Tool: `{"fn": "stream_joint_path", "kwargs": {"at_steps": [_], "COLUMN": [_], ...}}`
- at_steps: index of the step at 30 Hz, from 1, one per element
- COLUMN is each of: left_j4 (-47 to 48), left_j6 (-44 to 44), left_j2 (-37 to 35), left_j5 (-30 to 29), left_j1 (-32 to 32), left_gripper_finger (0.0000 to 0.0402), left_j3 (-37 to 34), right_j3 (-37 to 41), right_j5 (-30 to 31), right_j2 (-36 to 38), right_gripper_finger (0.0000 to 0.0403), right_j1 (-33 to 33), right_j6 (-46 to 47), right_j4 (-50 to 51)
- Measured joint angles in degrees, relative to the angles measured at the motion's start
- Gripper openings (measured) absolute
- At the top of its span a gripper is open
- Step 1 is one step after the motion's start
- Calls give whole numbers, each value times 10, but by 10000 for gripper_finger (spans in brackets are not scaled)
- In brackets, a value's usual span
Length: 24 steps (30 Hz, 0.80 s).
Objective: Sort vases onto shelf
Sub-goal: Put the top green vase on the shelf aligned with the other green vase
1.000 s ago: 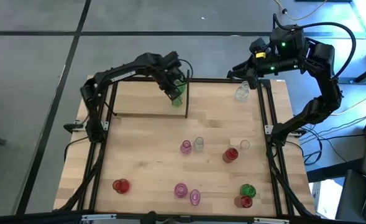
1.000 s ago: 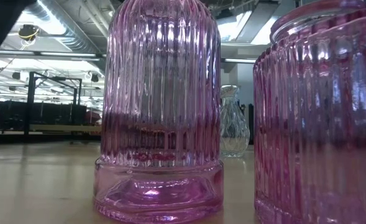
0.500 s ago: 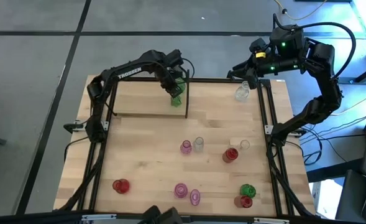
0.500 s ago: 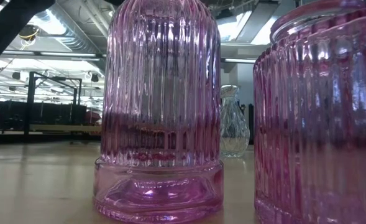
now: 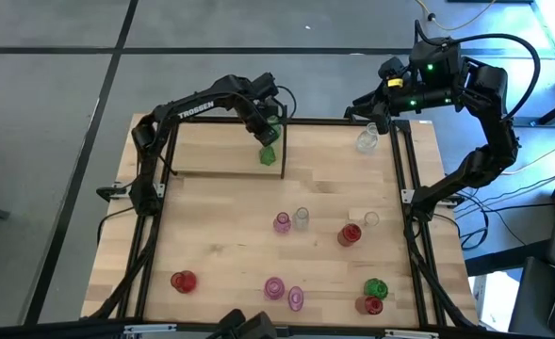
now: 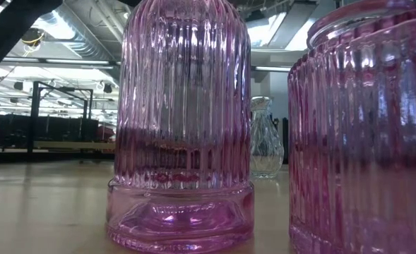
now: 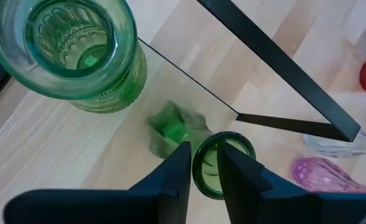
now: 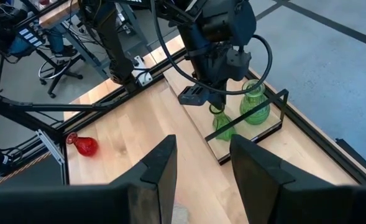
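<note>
We have two green vases on the shelf: one just beyond the left gripper, the second between its jaws, grip loosening. About ten vases remain on the tabletop; right gripper waits, jaws released.

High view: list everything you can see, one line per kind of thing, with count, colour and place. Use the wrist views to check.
Green vases: three; a large one and a small one on the shelf, another at the table's lower right.
Red vases: three;.
Pink vases: three;.
Clear vases: three;.
Shelf: one, light wood, black rods, upper left of table.
Table: one, light wood.
Left gripper: dark, at the small green vase.
Right gripper: dark, open, by the top right clear vase.
</note>
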<state>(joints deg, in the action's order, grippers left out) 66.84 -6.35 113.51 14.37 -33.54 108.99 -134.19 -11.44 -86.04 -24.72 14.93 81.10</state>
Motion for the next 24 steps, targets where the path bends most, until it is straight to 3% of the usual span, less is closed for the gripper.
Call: {"fn": "stream_joint_path", "kwargs": {"at_steps": [24], "left_j4": [-22], "left_j6": [-5], "left_j2": [-3], "left_j5": [0], "left_j1": [-5], "left_gripper_finger": [43], "left_j3": [0], "right_j3": [0], "right_j5": [-1], "right_j2": [0], "right_gripper_finger": [136], "right_j1": [0], "right_j6": [2], "right_j4": [1]}}
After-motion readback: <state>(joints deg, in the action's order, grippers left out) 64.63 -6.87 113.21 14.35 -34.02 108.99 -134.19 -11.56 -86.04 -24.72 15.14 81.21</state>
